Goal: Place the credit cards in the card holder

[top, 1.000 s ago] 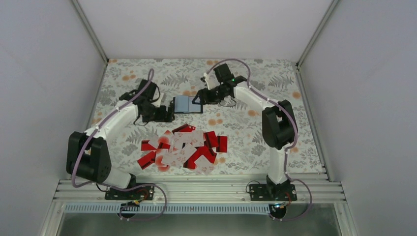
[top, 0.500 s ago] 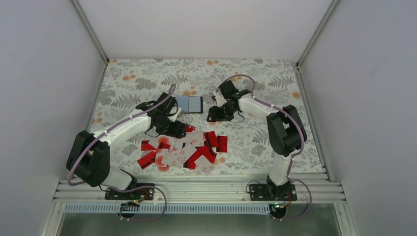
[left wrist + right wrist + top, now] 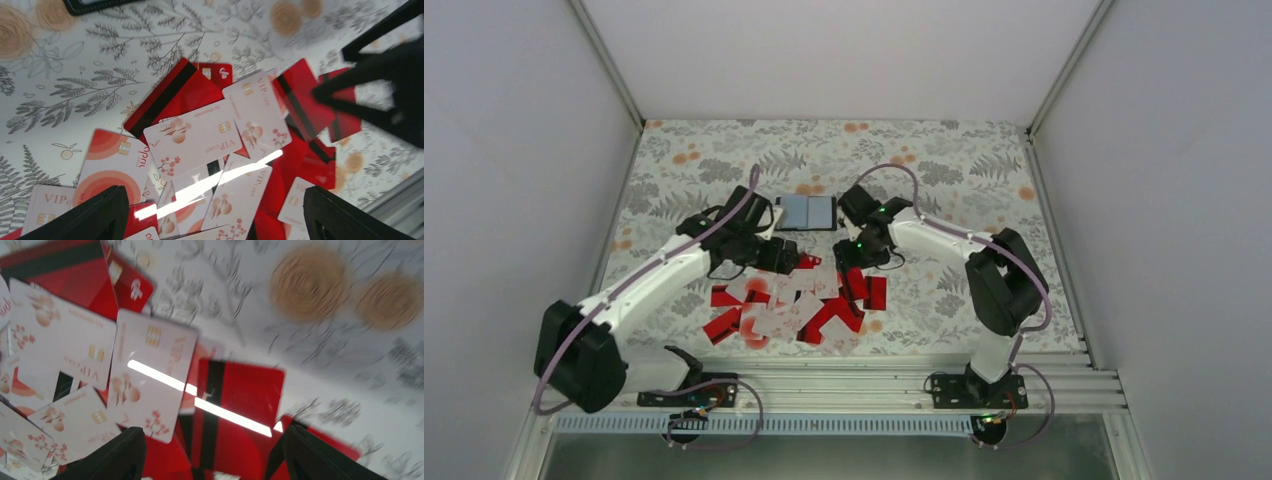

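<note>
Hovering above the left side of the heap of thin red and white credit cards [image 3: 794,305], the black left gripper [image 3: 214,195] is spread wide and empty. The small black card holder [image 3: 807,212] lies open just beyond the heap, and the black right gripper [image 3: 214,430], also spread and empty, hangs above the heap's right side.

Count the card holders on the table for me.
1. The card holder lies open at the far middle of the table, just beyond the pile of cards. Another hidden under the pile cannot be ruled out.
</note>
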`<state>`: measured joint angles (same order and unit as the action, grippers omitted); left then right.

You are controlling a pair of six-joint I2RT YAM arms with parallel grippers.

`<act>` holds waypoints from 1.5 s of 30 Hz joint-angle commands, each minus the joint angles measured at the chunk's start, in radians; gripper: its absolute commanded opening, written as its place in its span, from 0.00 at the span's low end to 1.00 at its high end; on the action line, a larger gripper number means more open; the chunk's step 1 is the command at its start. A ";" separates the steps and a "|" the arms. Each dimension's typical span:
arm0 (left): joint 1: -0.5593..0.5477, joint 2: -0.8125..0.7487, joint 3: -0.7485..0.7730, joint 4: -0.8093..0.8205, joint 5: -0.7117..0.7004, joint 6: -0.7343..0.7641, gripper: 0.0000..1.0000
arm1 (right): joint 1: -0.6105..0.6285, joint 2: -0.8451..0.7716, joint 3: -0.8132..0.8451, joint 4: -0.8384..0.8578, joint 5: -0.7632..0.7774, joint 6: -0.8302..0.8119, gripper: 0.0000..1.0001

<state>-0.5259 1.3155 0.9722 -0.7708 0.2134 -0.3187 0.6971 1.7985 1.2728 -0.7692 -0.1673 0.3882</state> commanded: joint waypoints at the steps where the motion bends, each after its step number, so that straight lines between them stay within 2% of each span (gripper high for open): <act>1: -0.002 -0.118 -0.052 -0.013 0.008 -0.022 0.88 | 0.094 0.013 0.011 -0.110 0.107 0.081 0.72; 2: -0.002 -0.143 -0.059 -0.022 0.014 -0.026 0.88 | 0.112 0.020 0.012 -0.127 0.118 0.092 0.73; 4: -0.002 -0.197 -0.072 -0.039 0.026 -0.031 0.88 | 0.135 0.028 0.010 -0.139 0.126 0.110 0.97; 6: -0.002 -0.235 -0.079 -0.057 0.039 -0.027 0.89 | 0.147 0.033 0.012 -0.148 0.129 0.133 0.99; 16: -0.002 -0.336 -0.091 -0.126 -0.020 -0.027 0.89 | 0.190 0.047 0.109 -0.133 0.063 0.262 0.97; 21: -0.002 -0.366 -0.122 -0.114 -0.060 -0.036 0.89 | 0.213 0.132 0.165 -0.163 0.098 0.324 0.91; 24: -0.002 -0.392 -0.135 -0.116 -0.073 -0.048 0.88 | 0.216 0.189 0.198 -0.180 0.118 0.364 0.85; 37: -0.002 -0.410 -0.144 -0.130 -0.087 -0.044 0.89 | 0.228 0.285 0.277 -0.191 0.111 0.364 0.83; 45: -0.003 -0.408 -0.151 -0.125 -0.076 -0.040 0.89 | 0.237 0.334 0.287 -0.210 0.121 0.384 0.74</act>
<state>-0.5259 0.9096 0.8299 -0.8989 0.1387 -0.3531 0.9169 2.1010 1.5452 -0.9482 -0.0734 0.7456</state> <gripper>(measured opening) 0.885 0.751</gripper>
